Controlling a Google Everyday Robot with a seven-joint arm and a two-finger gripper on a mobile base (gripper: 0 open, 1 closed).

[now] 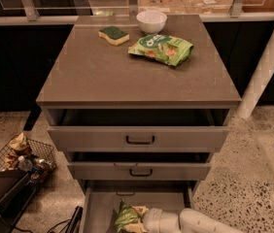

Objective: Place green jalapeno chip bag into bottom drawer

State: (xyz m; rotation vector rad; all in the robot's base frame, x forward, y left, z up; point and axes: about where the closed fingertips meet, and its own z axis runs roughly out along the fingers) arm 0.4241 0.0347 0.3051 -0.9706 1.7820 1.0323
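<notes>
The bottom drawer (100,205) is pulled open at the lower edge of the camera view, a narrow grey box below two wider drawers. The green jalapeno chip bag (126,216), pale green with yellowish print, is inside it near the middle. My gripper (144,219) reaches in from the right on a white arm and sits against the bag's right side, over the drawer floor. The bag hides the gripper's tips.
On the cabinet top (103,76) lie a brighter green chip bag (162,47), a white bowl (151,21) and a yellow-green sponge (113,34). The two upper drawers (139,139) stand slightly open. A wire basket of trash (23,157) sits on the floor at left.
</notes>
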